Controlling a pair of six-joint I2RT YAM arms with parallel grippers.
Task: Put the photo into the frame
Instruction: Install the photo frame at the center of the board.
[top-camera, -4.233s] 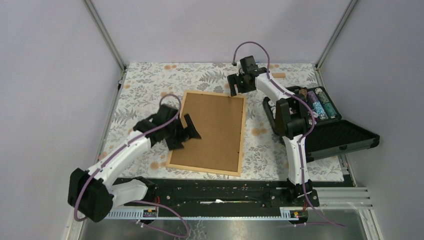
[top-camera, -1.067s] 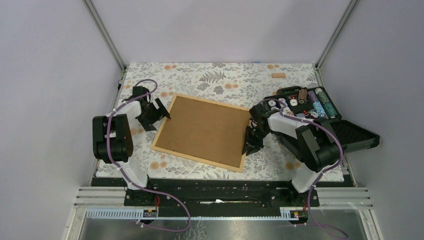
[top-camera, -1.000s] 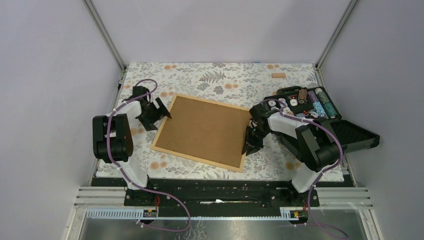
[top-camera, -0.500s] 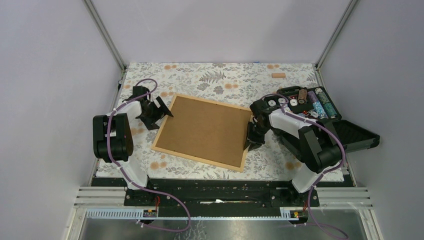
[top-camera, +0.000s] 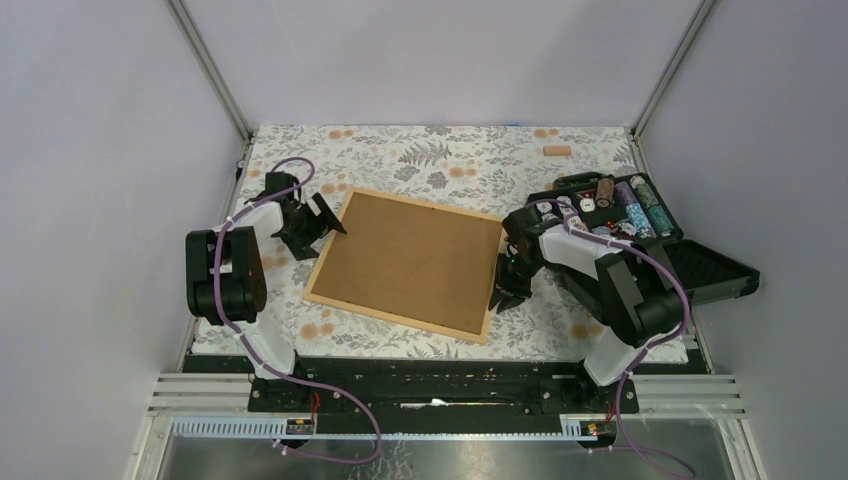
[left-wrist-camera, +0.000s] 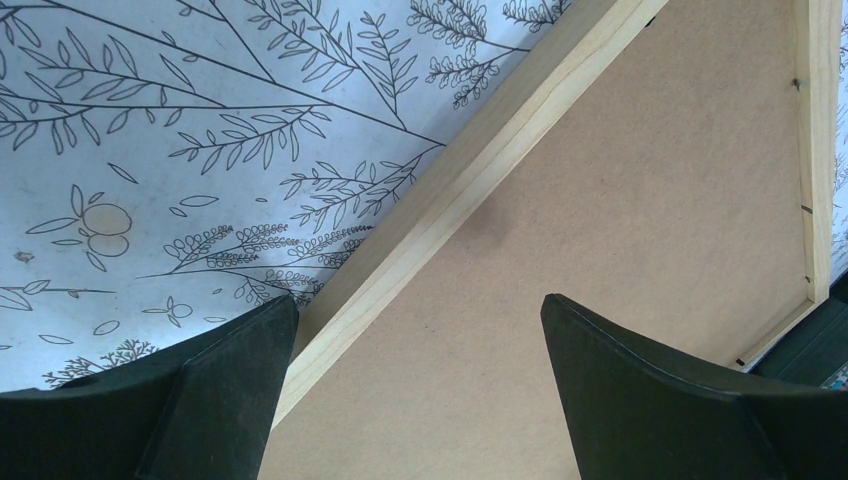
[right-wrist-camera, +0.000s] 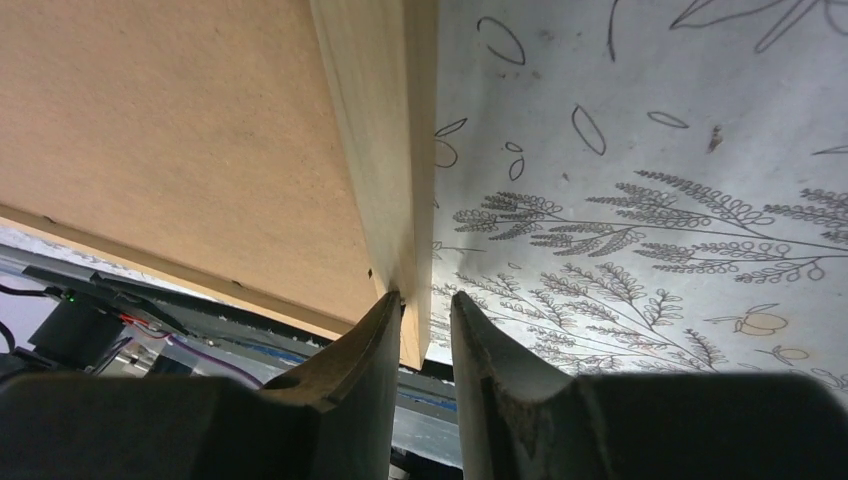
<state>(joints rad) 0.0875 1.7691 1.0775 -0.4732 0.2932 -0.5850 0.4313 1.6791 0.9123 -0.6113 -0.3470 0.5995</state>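
The frame (top-camera: 395, 319) lies face down in the middle of the table, its brown backing board (top-camera: 410, 260) up. No photo shows in any view. My left gripper (top-camera: 318, 235) hovers open at the frame's far-left corner; its fingers straddle the light wood rail (left-wrist-camera: 470, 160) and the board (left-wrist-camera: 620, 200), touching neither. My right gripper (top-camera: 505, 295) sits low at the frame's right rail (right-wrist-camera: 370, 150), its jaws only narrowly apart. One fingertip (right-wrist-camera: 390, 305) rests on the rail's top. The other stands just outside the rail, over the cloth.
An open black case (top-camera: 690, 275) with rolls of chips stands at the right, close behind my right arm. A small wooden block (top-camera: 557, 151) lies at the back right. The floral cloth (top-camera: 440, 160) ends at the black base rail in front and at walls on three sides.
Since four seconds ago the frame has turned from upright to lying across, and both arms have swung outward. In the last half second my right gripper slid slightly nearer along the right rail.
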